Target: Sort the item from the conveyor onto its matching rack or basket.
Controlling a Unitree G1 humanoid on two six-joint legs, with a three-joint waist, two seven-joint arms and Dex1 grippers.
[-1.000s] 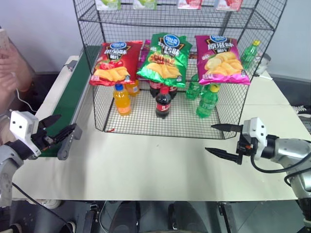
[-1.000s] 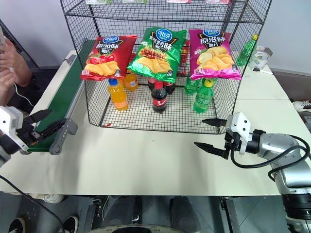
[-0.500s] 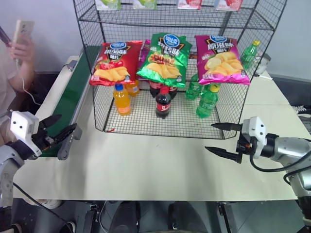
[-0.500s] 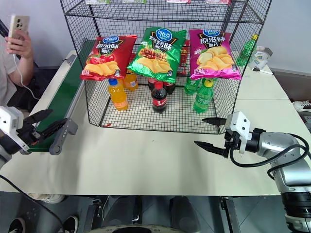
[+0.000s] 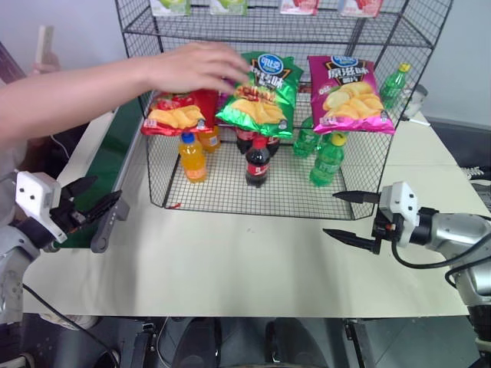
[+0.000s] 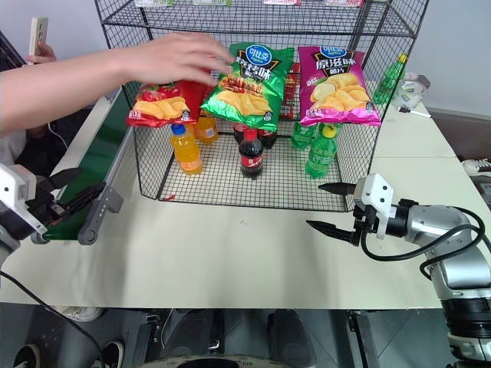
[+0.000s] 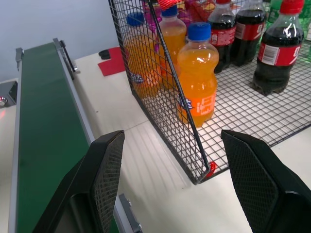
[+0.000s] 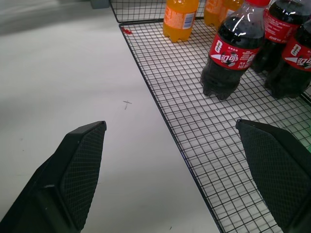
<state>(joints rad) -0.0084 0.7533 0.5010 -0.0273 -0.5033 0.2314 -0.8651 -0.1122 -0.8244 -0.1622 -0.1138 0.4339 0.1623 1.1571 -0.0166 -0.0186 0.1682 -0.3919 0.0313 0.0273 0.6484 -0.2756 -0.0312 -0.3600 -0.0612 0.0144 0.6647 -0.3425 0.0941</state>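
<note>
Judging from the head views, the sort has not begun or already stands finished: the conveyor (image 5: 107, 165) carries nothing on the stretch that shows, and the green crisp bag (image 5: 261, 92) already lies on the middle tier of the rack (image 5: 153, 165), between a red bag (image 5: 178, 107) and a magenta bag (image 5: 349, 93). A person's hand (image 5: 192, 65) reaches over the red bag beside it, so I cannot tell whether the bag is being taken off for a new run. The left tool (image 5: 90, 198) hangs with jaws apart and empty at the belt's near end; the right tool (image 5: 354, 218) hangs wide apart and empty over the surface (image 5: 245, 261), just before the rack's right front corner. Below the bags the rack's floor holds orange bottles (image 5: 192, 156), cola bottles (image 5: 258, 162) and green bottles (image 5: 328, 159). In the left wrist view, the belt runs bare alongside the rack, with an orange bottle (image 7: 197, 80) behind the wire and both fingers (image 7: 104, 179) well apart. In the right wrist view, a cola bottle (image 8: 232, 48) stands on the wire floor, and nothing lies between the spread fingers (image 8: 80, 170).
</note>
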